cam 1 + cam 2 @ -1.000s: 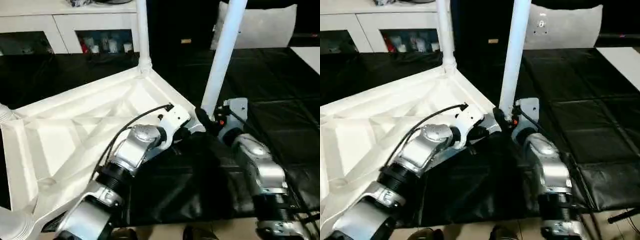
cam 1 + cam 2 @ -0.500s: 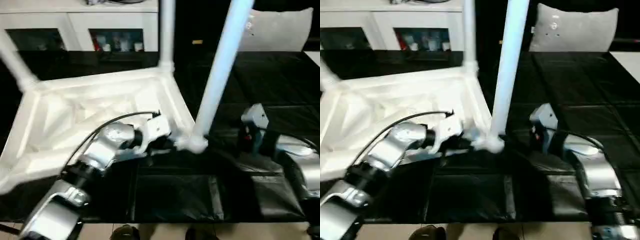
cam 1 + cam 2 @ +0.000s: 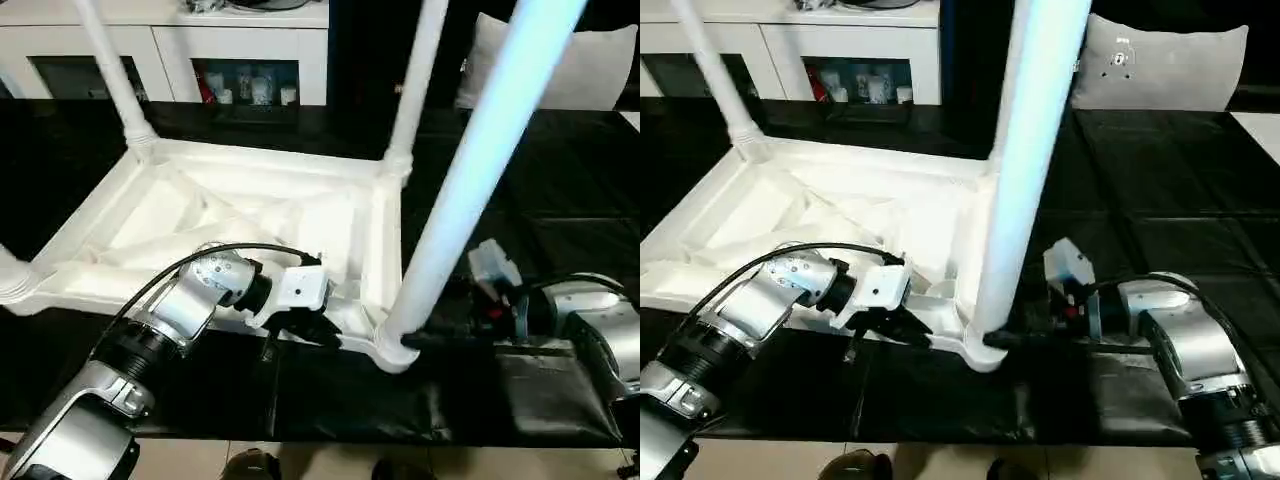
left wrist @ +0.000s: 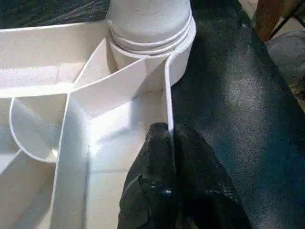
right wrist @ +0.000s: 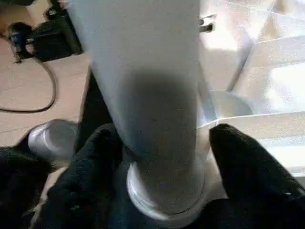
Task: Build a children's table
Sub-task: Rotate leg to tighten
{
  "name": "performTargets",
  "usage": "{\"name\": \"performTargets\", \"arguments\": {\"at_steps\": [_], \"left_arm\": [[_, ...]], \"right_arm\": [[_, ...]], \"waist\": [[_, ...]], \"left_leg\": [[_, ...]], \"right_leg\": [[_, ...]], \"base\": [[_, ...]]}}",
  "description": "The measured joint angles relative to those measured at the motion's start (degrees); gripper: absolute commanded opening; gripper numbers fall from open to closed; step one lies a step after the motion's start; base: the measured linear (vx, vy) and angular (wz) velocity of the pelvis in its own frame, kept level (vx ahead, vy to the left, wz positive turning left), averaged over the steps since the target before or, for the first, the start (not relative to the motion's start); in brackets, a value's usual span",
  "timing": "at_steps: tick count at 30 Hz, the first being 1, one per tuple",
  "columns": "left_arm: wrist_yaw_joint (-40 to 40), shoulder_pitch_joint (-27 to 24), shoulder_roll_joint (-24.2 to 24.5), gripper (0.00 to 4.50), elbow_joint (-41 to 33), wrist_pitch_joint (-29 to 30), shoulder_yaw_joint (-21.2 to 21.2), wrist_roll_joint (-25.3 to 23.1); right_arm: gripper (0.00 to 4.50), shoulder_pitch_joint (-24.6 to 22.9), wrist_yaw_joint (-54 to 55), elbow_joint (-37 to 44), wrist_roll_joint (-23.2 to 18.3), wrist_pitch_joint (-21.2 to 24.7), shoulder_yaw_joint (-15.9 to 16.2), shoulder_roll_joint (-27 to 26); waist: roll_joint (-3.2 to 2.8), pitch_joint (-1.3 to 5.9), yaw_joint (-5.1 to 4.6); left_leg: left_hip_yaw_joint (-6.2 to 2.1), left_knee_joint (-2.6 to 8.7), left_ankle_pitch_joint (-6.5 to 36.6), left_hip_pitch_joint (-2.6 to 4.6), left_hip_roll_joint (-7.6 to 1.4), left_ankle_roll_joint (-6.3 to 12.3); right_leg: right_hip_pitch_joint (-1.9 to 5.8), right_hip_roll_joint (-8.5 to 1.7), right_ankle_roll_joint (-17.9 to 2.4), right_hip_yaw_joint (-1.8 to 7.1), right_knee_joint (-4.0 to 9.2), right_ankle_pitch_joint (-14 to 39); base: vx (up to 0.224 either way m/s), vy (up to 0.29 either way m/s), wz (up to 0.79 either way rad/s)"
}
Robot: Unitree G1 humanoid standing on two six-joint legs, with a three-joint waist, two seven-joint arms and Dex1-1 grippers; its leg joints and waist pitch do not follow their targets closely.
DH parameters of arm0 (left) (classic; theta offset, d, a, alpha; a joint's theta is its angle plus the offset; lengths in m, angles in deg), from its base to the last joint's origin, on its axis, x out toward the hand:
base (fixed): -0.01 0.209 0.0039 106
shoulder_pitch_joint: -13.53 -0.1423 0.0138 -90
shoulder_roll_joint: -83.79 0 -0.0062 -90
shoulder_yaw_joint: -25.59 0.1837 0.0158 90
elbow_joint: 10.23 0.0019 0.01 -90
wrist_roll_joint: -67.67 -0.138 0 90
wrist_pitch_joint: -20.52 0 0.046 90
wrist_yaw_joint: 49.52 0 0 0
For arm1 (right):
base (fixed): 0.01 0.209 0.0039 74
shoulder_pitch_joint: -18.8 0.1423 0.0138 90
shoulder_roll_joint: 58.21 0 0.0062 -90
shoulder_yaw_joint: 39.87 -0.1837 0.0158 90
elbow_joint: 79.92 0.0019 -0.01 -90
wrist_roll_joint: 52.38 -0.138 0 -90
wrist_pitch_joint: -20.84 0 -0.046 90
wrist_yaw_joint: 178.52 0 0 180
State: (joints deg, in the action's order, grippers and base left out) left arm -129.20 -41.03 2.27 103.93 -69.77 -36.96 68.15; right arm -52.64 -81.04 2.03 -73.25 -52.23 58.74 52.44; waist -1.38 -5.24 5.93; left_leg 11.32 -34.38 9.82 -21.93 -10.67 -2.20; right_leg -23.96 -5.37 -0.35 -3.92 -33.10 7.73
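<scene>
Children's table point(image 3: 250, 215) lies upside down on black work surface point(image 3: 560, 200), ribbed underside up. 3 legs seen seated upright in corner sockets: far left point(image 3: 112, 72), far right point(image 3: 415, 75), near right point(image 3: 480, 170); near-left corner cut off. Left gripper point(image 4: 170, 143) fingers pinched tight on table's near rim wall, just beside near-right socket point(image 4: 150, 33). Right gripper point(image 5: 162, 143) fingers spread round near-right leg base; contact unclear.

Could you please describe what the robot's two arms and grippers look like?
Both forearms are shiny silver cylinders with black ribbed rings. The left arm has a white wrist block and a thin black cable looping over it. The right arm carries a white block with a small red mark. Each gripper has two black, rough-textured fingers.
</scene>
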Motion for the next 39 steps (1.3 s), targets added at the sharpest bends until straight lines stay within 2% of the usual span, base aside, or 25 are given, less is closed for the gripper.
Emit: {"name": "performTargets", "arguments": {"at_steps": [12,15,17,20,23,24,26,30,34,36,39], "left_arm": [[-1.05,0.00,-0.27,0.00,0.39,-0.43,0.14,0.85],[-0.43,-0.01,-1.05,0.00,0.37,1.35,-0.18,0.97],[2.16,-0.04,-2.16,0.00,0.36,4.74,-1.36,0.87],[8.17,-0.08,-3.95,0.00,0.37,10.44,-3.43,0.16],[14.59,-0.07,-6.40,0.00,0.37,15.00,-5.28,-0.66],[17.61,-0.05,-7.82,0.00,0.38,16.75,-6.18,-1.21],[21.71,0.17,-10.03,0.00,0.50,18.96,-7.06,-2.23],[34.11,3.18,-17.67,0.00,5.24,23.86,-9.63,-3.96],[42.21,5.12,-22.43,0.00,8.33,24.83,-10.26,-4.75],[43.54,5.17,-23.09,0.00,8.36,24.82,-10.20,-5.09],[43.74,5.37,-23.20,0.00,8.35,24.39,-10.11,-5.86]], "right_arm": [[2.07,0.16,-0.58,0.16,-0.80,1.69,0.51,0.09],[1.97,-0.84,0.72,1.24,-1.19,3.42,-0.41,-0.01],[1.95,-1.72,4.47,2.31,-1.26,5.55,-1.79,-1.07],[1.93,-2.24,13.61,3.56,0.25,7.88,-4.10,-4.22],[1.92,-1.91,24.13,3.31,2.47,8.98,-6.58,-9.44],[1.90,-1.25,29.16,2.94,3.83,9.33,-7.28,-11.94],[1.89,-0.22,35.37,2.41,5.83,9.59,-7.95,-14.76],[1.87,3.36,53.62,-0.86,9.45,10.52,-10.88,-24.20],[1.87,5.61,63.28,-3.81,12.52,8.06,-11.47,-27.83],[2.42,5.56,65.33,-4.55,12.67,6.35,-12.27,-29.51],[2.62,5.18,67.70,-4.56,12.73,4.69,-12.82,-31.70]], "waist": [[0.00,0.00,0.41],[0.00,0.00,0.55],[0.00,0.00,0.46],[0.02,-0.01,-0.47],[0.08,-0.04,-2.36],[0.11,-0.05,-3.25],[0.11,-0.06,-4.18],[0.03,-0.06,-4.89],[-0.30,-0.04,-5.66],[-0.29,-0.05,-5.87],[-0.29,-0.05,-5.63]], "left_leg": [[0.01,0.02,0.00,-0.02,-0.02,0.00],[0.01,0.03,0.00,-0.02,-0.02,0.00],[0.03,0.02,0.00,-0.02,-0.01,0.00],[0.02,-0.02,0.00,0.03,0.00,-0.01],[-0.03,-0.04,-0.02,0.16,0.02,-0.03],[-0.04,-0.05,-0.02,0.19,0.03,-0.03],[-0.05,-0.06,-0.02,0.21,0.06,-0.03],[-0.33,0.00,-0.01,0.24,0.07,-0.03],[-0.86,0.22,-0.01,-0.16,-0.05,-0.02],[-0.86,0.19,-0.01,-0.16,-0.01,-0.02],[-0.87,0.20,0.00,-0.17,0.02,-0.01]], "right_leg": [[-0.02,0.00,0.01,-0.01,-0.01,0.01],[0.01,0.00,0.01,0.00,-0.02,0.01],[0.00,0.00,0.02,0.03,-0.01,0.02],[0.00,0.00,0.05,0.03,0.02,0.03],[-0.01,0.00,0.08,-0.04,0.10,0.05],[-0.03,0.00,0.10,-0.05,0.13,0.06],[-0.07,0.00,0.11,-0.07,0.19,0.07],[0.02,0.00,0.12,-0.46,0.77,0.08],[0.42,-0.12,0.11,-1.62,2.33,0.07],[0.44,-0.13,0.07,-1.54,2.35,0.04],[0.39,-0.13,-0.17,-1.47,2.15,-0.13]], "base": [[0.000,0.000,0.00],[0.000,0.000,0.00],[0.000,0.000,0.00],[0.000,0.000,0.00],[0.000,0.000,0.00],[0.000,0.000,0.00],[0.000,0.000,0.00],[0.000,0.000,0.00],[0.000,0.000,0.00],[0.000,0.000,0.00],[0.000,0.000,0.00]]}}
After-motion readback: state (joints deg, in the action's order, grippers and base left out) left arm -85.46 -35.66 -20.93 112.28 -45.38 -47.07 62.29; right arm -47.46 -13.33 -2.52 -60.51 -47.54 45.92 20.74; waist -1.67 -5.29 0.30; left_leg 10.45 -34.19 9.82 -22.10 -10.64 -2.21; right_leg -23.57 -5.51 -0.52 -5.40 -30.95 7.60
